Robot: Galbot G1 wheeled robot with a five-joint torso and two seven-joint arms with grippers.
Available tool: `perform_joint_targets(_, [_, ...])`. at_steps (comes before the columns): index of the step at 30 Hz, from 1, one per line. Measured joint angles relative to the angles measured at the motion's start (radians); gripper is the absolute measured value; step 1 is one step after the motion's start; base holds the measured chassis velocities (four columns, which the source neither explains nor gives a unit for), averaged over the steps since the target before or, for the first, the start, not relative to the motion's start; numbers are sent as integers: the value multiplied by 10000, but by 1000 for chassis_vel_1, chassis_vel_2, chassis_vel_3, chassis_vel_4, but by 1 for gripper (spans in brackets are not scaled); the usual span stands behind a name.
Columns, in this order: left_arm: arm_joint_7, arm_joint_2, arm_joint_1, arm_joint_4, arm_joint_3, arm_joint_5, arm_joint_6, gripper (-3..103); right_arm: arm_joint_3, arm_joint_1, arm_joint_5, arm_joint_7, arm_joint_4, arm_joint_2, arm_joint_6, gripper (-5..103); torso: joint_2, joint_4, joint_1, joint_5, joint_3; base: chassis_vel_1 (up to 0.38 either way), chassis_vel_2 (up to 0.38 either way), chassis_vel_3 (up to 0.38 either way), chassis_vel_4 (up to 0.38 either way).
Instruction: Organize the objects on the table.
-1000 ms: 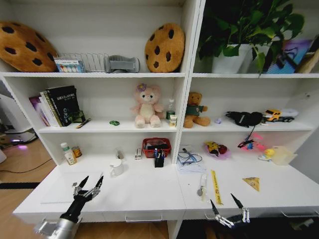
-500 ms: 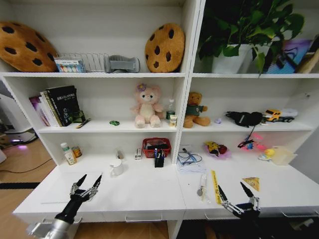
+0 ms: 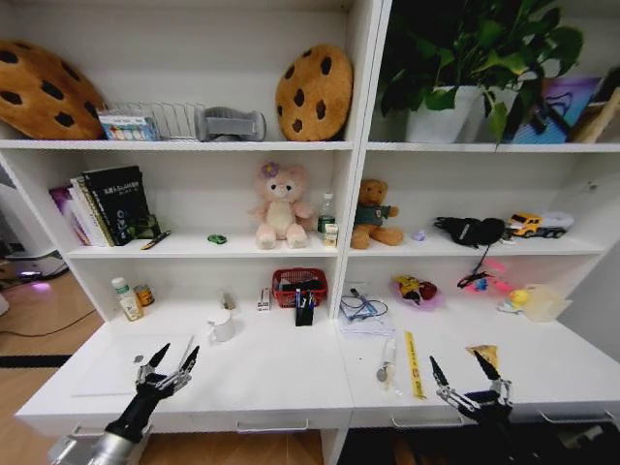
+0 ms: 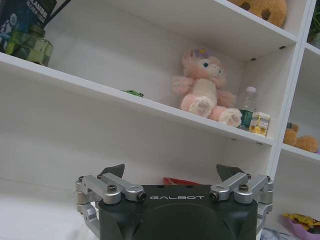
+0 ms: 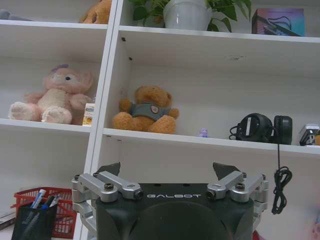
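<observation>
Nearest us, our left hand (image 3: 170, 363) and right hand (image 3: 467, 376) hover spread wide and empty over the surface's (image 3: 281, 373) front edge. Beyond lie the laptop (image 3: 131, 363), wedge (image 3: 482, 356), then pens (image 3: 304, 300); the car (image 3: 217, 238) sits on a shelf.

Laptop (image 3: 136, 366) — faint, perhaps there.

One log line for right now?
left tool: open, over desk left end | right tool: open, near yellow wedge | nothing held
</observation>
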Motion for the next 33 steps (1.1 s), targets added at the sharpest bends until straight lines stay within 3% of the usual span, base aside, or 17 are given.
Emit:
perform_joint_targets(6, [-22, -184, 142, -418, 34, 247, -1, 100, -16, 71, 1, 15, -71, 6, 0, 100, -1, 0, 2, 6, 1, -242, -218, 210, 231])
perform_joint_targets(10, [-59, -217, 152, -535, 49, 418, -2, 100, -99, 153, 36, 162, -129, 25, 96, 100, 0, -1, 1, -11, 1, -267, -262, 262, 290])
perform_joint_targets(11, [-71, -237, 180, -711, 51, 534, -1, 100, -119, 234, 43, 241, -202, 30, 138, 100, -2, 3, 0, 18, 1, -252, -220, 197, 244])
perform_joint_targets(12, [-71, -237, 180, -711, 51, 534, -1, 100, -119, 234, 43, 241, -202, 30, 138, 100, -2, 3, 0, 18, 1, -252, -220, 197, 244])
perform_joint_targets(16, [-167, -314, 299, -1303, 143, 683, 57, 100, -117, 400, -20, 603, -472, -39, 110, 100, 0, -2, 0, 2, 0, -99, -150, 141, 124])
perform_joint_targets(20, [-230, -382, 413, -1700, 241, 803, 119, 100, -153, 518, 14, 1164, -735, -287, -366, 100, -1, -6, 0, 3, 1, -15, -24, 7, 6])
perform_joint_targets(22, [-257, -427, 445, -1768, 288, 873, 121, 100, -221, 662, 216, 1593, -760, -513, -1050, 100, 0, -1, 0, -2, 0, 34, 75, -57, -71])
perform_joint_targets(23, [-257, -427, 445, -1768, 288, 873, 121, 100, -221, 662, 216, 1593, -760, -513, -1050, 100, 0, -1, 0, -2, 0, 70, 75, -57, -93])
perform_joint_targets(26, [-241, -488, 487, -1759, 311, 938, 107, 100, -241, 935, 579, 2219, -554, -946, -2419, 100, 0, 0, 0, -3, 0, 38, 54, -29, -52])
perform_joint_targets(28, [-233, -504, 490, -1715, 314, 958, 97, 100, -237, 1039, 642, 2397, -508, -1043, -2757, 100, 0, 0, 0, -3, 0, 0, 0, 0, 0])
perform_joint_targets(29, [-198, -548, 499, -1630, 317, 984, 67, 100, -231, 1274, 776, 2890, -399, -1232, -3484, 100, 0, 1, 0, 3, 1, 0, 0, 0, 0])
perform_joint_targets(30, [-198, -548, 499, -1630, 317, 984, 67, 100, -231, 1274, 776, 2890, -399, -1232, -3484, 100, 0, 1, 0, 3, 1, 0, 0, 0, 0])
perform_joint_targets(33, [-134, -608, 536, -1544, 311, 992, 27, 100, -234, 1630, 1082, 3673, -407, -1467, -4514, 100, 0, 0, 1, 4, 1, 0, 0, 0, 0])
